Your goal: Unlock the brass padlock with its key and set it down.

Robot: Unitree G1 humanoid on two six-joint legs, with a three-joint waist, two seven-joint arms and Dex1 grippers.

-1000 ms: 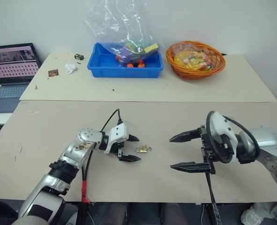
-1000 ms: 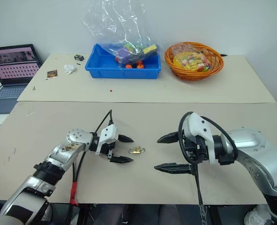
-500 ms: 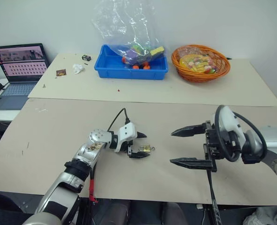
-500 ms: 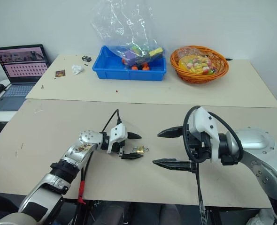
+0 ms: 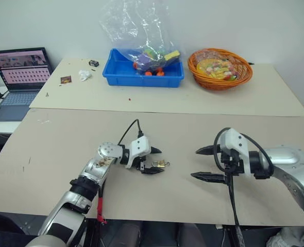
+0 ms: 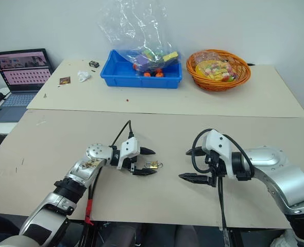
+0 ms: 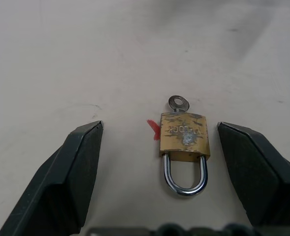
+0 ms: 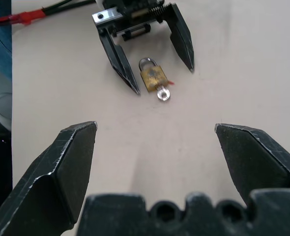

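The brass padlock (image 7: 184, 137) is lying flat on the surface (image 5: 64, 149), key (image 7: 179, 103) in its base, between the left gripper (image 5: 153, 160)'s released jaws, while the right gripper (image 6: 189, 165), jaws spread, is facing it nearby; an off-centre pinch risks skidding the tiny lock away.

The left gripper (image 5: 153, 160) lies low over the table (image 5: 59, 139), its two black fingers spread apart with a gap between them, the silver forearm angling in from the near edge. The right gripper (image 5: 206, 163) hovers further along the table, fingers spread wide and pointing toward the left gripper.
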